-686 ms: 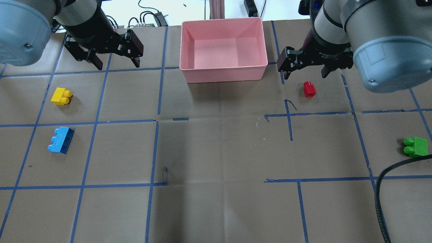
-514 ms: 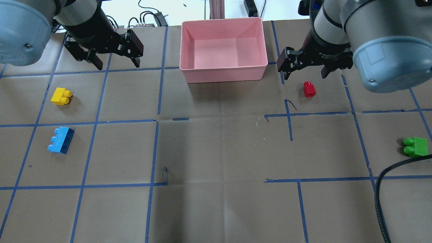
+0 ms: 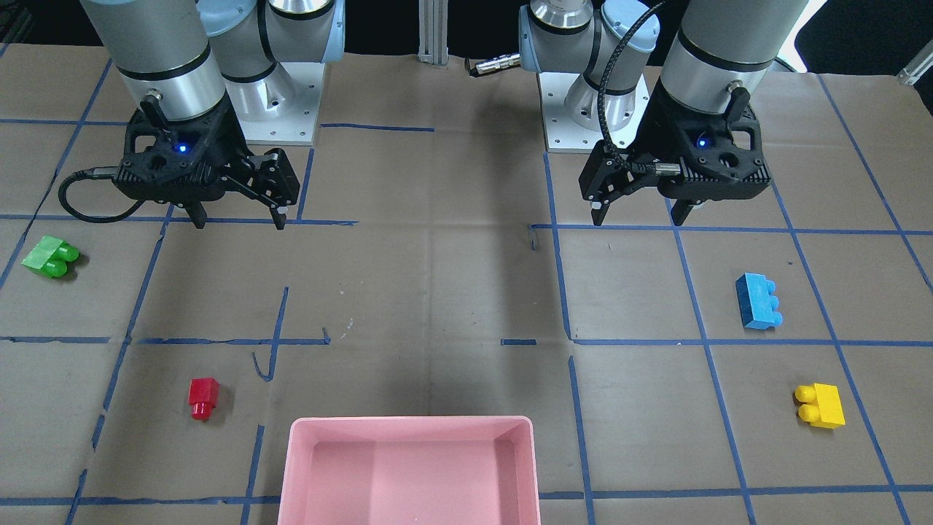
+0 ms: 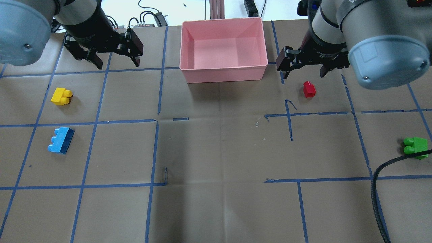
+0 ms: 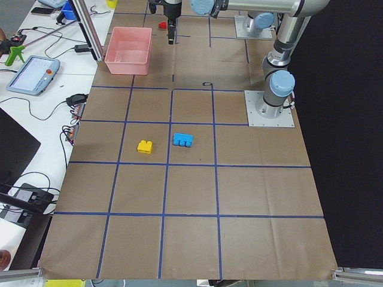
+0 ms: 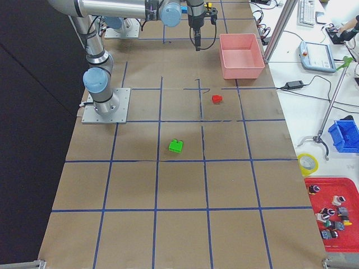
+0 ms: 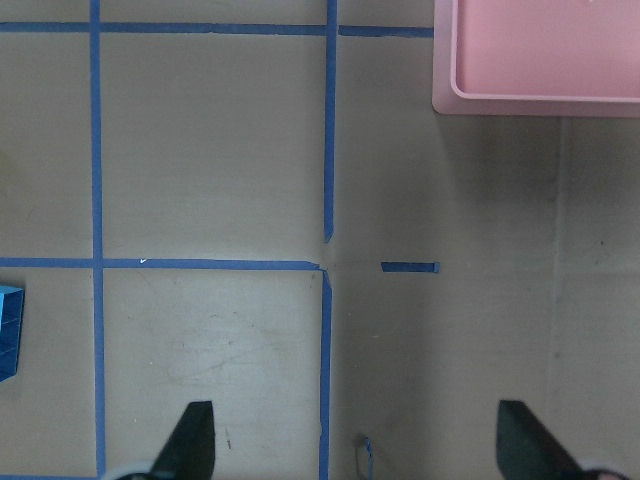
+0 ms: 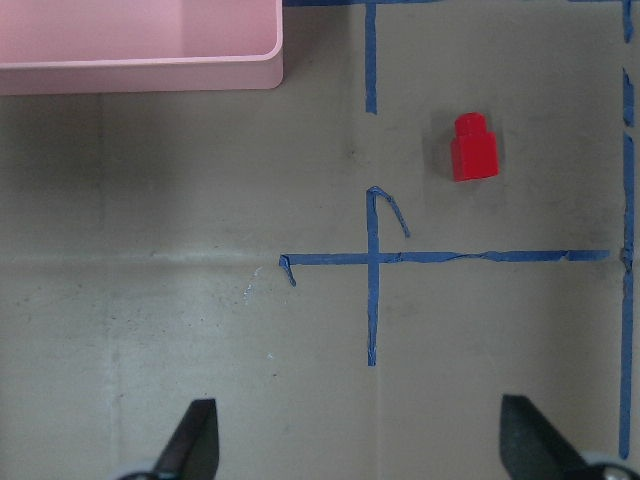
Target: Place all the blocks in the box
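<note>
1. Two grippers are in view. The left gripper (image 4: 118,64) hangs above the table (image 4: 219,152) with its jaws spread wide and nothing between them.
2. The right gripper (image 4: 302,71) is likewise raised, wide apart and holding nothing.
3. One box (image 4: 222,76), pink, sits on the table between the two grippers, at the far edge from the robot.
4. Four blocks are counted, one of each colour, and all lie on the table outside the box.
5. Two blocks are on the right arm's side. The red block (image 4: 308,89) is near the right gripper and near the box's right corner, touching neither. The green block (image 4: 415,146) lies well apart from the box, well in from the table's right edge.
6. Two blocks are on the left arm's side. The yellow block (image 4: 61,96) is farther from the left gripper, and the blue block (image 4: 61,140) lies near it on the robot's side, the two apart.
7. One black cable (image 4: 376,195) crosses the green block's lower corner in the overhead view.
</note>
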